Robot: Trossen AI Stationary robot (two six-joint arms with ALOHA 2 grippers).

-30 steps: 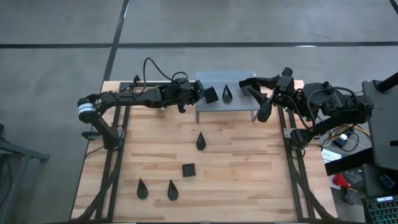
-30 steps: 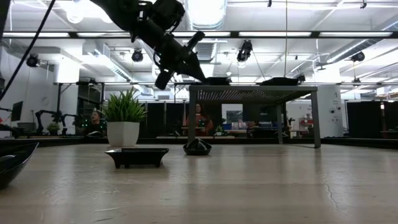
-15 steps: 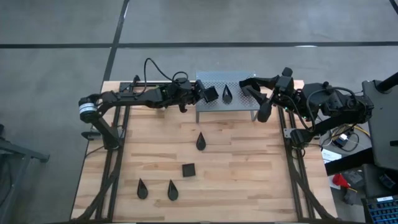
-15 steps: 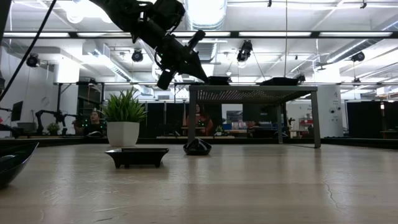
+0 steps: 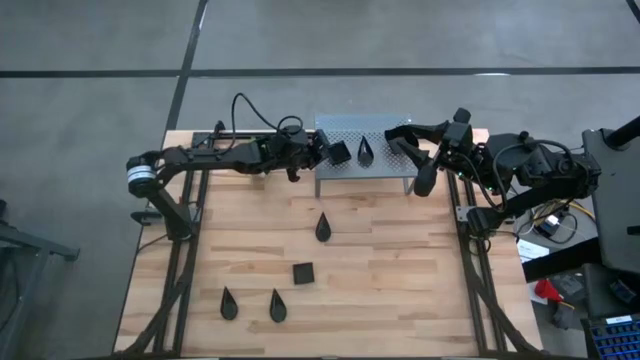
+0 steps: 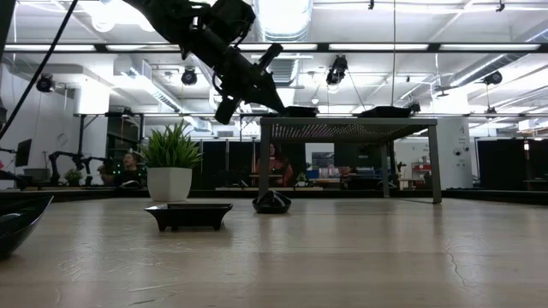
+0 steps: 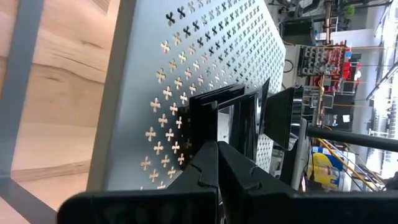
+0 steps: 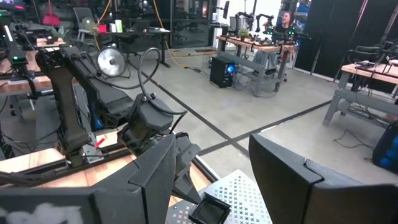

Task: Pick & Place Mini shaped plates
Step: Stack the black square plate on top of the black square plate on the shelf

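Note:
A black square mini plate (image 5: pixel 340 151) and a black teardrop plate (image 5: pixel 367 151) sit on top of the grey perforated shelf (image 5: pixel 385 128). My left gripper (image 5: pixel 322 152) reaches in from the table's left, shut at the square plate (image 7: pixel 231 118). My right gripper (image 5: pixel 412 160) hovers open over the shelf's right end; its wrist view shows the square plate (image 8: pixel 211 211). On the table lie a teardrop plate (image 5: pixel 323 227), a square plate (image 5: pixel 303 272) and two teardrop plates (image 5: pixel 229 303) (image 5: pixel 277 305). My left gripper meets the square plate at its rim on the table's left side (image 7: pixel 211 124), fingers shut together and slanting down from the left (image 6: pixel 272 96). The fingers themselves cover the exact place of contact. The plate rests flat on the shelf top (image 6: pixel 300 109).
A small green potted plant (image 6: pixel 171 167) stands in the background beyond the table. In the low view a square plate (image 6: pixel 188 214), a teardrop plate (image 6: pixel 271 203) and part of another dish (image 6: pixel 17 224) sit in front of the shelf legs (image 6: pixel 436 162). People sit in the room behind.

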